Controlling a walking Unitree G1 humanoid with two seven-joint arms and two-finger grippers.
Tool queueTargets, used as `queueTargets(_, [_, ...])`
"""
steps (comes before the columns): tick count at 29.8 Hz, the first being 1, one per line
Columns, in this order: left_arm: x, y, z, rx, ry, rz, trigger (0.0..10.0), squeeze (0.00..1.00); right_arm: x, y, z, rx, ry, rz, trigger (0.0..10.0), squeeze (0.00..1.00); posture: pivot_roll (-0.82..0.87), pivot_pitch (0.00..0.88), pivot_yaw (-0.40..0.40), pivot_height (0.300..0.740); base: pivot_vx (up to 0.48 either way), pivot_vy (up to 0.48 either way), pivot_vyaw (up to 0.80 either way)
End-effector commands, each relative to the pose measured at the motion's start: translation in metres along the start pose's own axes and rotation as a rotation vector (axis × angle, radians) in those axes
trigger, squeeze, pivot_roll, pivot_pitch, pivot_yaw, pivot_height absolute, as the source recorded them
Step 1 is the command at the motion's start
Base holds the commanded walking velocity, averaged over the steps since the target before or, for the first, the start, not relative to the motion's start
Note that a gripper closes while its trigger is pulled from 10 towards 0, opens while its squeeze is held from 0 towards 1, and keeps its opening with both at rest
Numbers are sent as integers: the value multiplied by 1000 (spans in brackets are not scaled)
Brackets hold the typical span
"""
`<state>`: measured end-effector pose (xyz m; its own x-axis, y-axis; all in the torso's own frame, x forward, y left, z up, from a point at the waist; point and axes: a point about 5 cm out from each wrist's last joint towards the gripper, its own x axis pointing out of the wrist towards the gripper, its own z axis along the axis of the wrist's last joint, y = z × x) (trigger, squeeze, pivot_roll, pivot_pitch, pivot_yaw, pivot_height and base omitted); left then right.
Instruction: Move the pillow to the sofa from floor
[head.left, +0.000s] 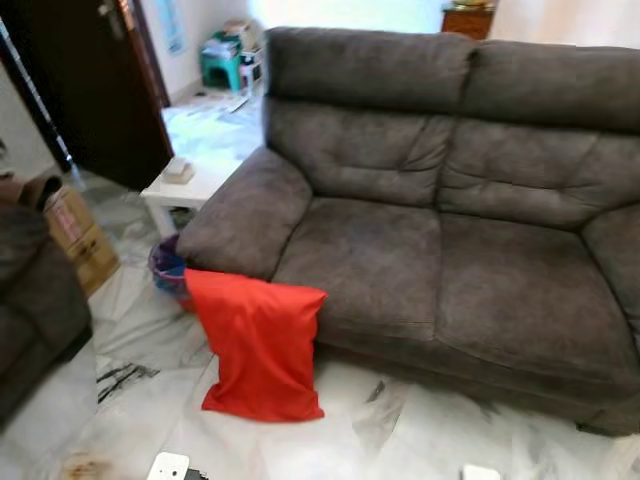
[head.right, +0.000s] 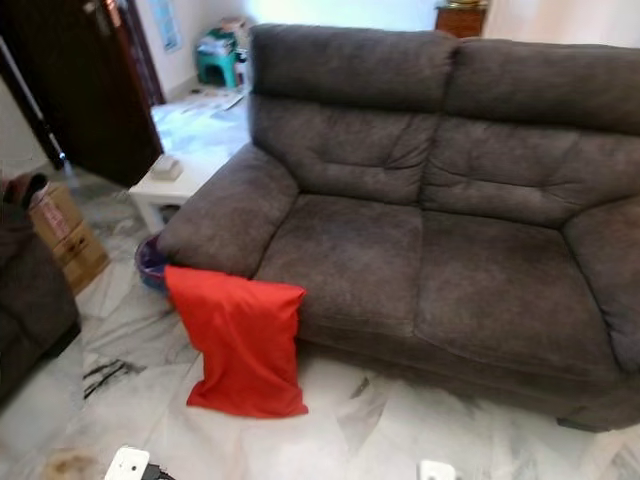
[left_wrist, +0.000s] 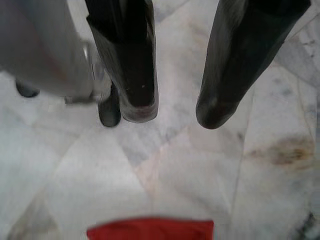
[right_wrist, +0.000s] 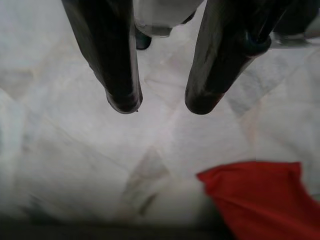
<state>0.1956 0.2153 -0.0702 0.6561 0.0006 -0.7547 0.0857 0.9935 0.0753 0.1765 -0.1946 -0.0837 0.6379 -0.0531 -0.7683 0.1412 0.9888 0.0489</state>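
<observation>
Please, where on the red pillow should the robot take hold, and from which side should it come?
Probably the top edge of the red pillow. It stands on the floor, leaning against the sofa front, so its upper corners are free. Coming from above and the front, the open left gripper and right gripper could each pinch one.

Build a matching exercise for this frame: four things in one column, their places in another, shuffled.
Things:
1. pillow
2. small white table
3. cardboard box
4. green stool

Places:
A. beside the sofa's armrest
B. far back, past the dark door
C. on the floor, leaning against the sofa front
D. on the floor at far left

Pairs: 1-C, 2-A, 3-D, 4-B
</observation>
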Motion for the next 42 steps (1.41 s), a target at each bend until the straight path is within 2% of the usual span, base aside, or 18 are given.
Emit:
queueTargets(1, [-1,0,-3,-7,5,0,10000,0,-1,-2,-2,11,-1,-7,10000,0,-27,19,51,740,0,0,694])
queueTargets(4, [-1,0,-2,-16,-4,1,10000,0,0,-1,0,12,-11,-3,10000,0,-25,21,52,740,0,0,690])
queueTargets(5, [0,-1,5,-43,-38,-1,10000,0,1,0,5,18,-35,-6,10000,0,-25,22,54,740,0,0,569])
queueTargets(7, [3,1,24,-26,-130,16,10000,0,2,-2,17,31,-98,-14,10000,0,-18,24,55,740,0,0,0])
queueTargets(8, [3,1,24,-26,-130,16,10000,0,2,-2,17,31,-98,-14,10000,0,-18,24,55,740,0,0,0])
queueTargets(12, [3,0,62,82,-324,4,10000,0,2,-6,46,40,-259,4,10000,0,-21,24,60,740,0,0,0])
queueTargets(13, [2,-2,69,98,-364,-4,10000,0,1,-9,51,63,-296,3,10000,133,-25,24,62,740,0,0,0])
queueTargets(14, [1,-4,74,109,-391,-9,10000,0,0,-11,54,78,-323,1,10000,133,-25,24,62,740,0,0,0])
queueTargets(15, [0,-5,76,120,-413,-13,10000,0,0,-13,57,80,-343,-5,10000,812,-26,25,63,740,0,0,0])
queueTargets(16, [-1,-7,78,134,-443,-15,10000,0,-2,-15,61,73,-377,-8,10000,1000,-29,28,64,740,0,0,0])
queueTargets(18, [-3,-9,79,145,-471,-17,10000,0,-3,-17,64,61,-408,-10,10000,1000,-31,29,63,740,0,0,0])
queueTargets(23, [-13,-7,78,105,-576,19,10000,0,-11,-14,71,43,-528,21,10000,1000,-31,43,61,740,0,0,0])
queueTargets(26, [-17,-4,75,90,-596,32,10000,0,-13,-13,74,61,-570,25,10000,1000,-30,44,60,740,0,0,0])
queueTargets(31, [-20,-5,71,94,-606,36,10000,0,-14,-9,75,25,-589,33,10000,1000,-28,42,53,740,0,0,0])
queueTargets(38, [-25,-7,84,104,-677,29,10000,0,-20,-14,88,-17,-668,37,10000,1000,-27,49,50,740,0,0,0])
queueTargets(40, [-27,-9,88,131,-699,11,10000,0,-21,-13,92,-25,-685,47,10000,1000,-35,49,52,740,0,0,0])
queueTargets(42, [-30,-13,95,165,-735,-13,10000,0,-23,-8,99,-71,-719,76,10000,1000,-39,49,52,740,0,0,0])
